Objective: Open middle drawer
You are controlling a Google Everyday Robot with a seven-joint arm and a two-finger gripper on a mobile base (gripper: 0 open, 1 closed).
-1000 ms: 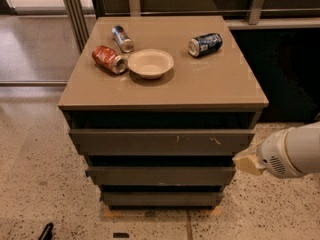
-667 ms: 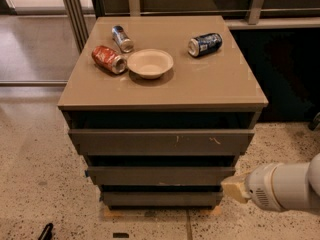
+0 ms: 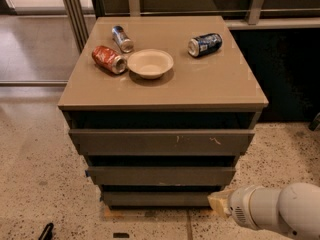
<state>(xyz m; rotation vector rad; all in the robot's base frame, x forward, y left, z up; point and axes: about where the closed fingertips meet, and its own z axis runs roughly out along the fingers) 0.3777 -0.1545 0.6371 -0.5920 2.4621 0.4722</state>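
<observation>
The middle drawer point(image 3: 160, 176) is the second of three grey-brown fronts stacked under the counter point(image 3: 210, 86). It lies toward 6 o'clock from the picture's centre, and its plain flat front faces the camera. A dark band of shadow runs along its top edge, and a thinner one runs below it.

At 12 o'clock from it sits the taller top front point(image 3: 150, 142), with pale scratch marks right of its middle. At 6 o'clock sits the bottom front point(image 3: 155, 199), the shortest of the three.

The gripper point(image 3: 216, 202) is at about 4 o'clock from the middle drawer, low beside the right end of the bottom front. Its pale tip points left toward the cabinet. Whether it touches the cabinet cannot be told, but it is clenched. The white rounded arm point(image 3: 280, 215) behind it runs off toward 4 o'clock, out of the picture's corner.

On the counter, a cream bowl point(image 3: 150, 63) stands left of centre. A red can point(image 3: 108, 59) lies on its side just beside the bowl at 9 o'clock, and a silver can point(image 3: 122, 38) lies at 11 o'clock. A blue can point(image 3: 204, 44) lies well apart at 2 o'clock. Speckled floor point(image 3: 35, 174) surrounds the cabinet.
</observation>
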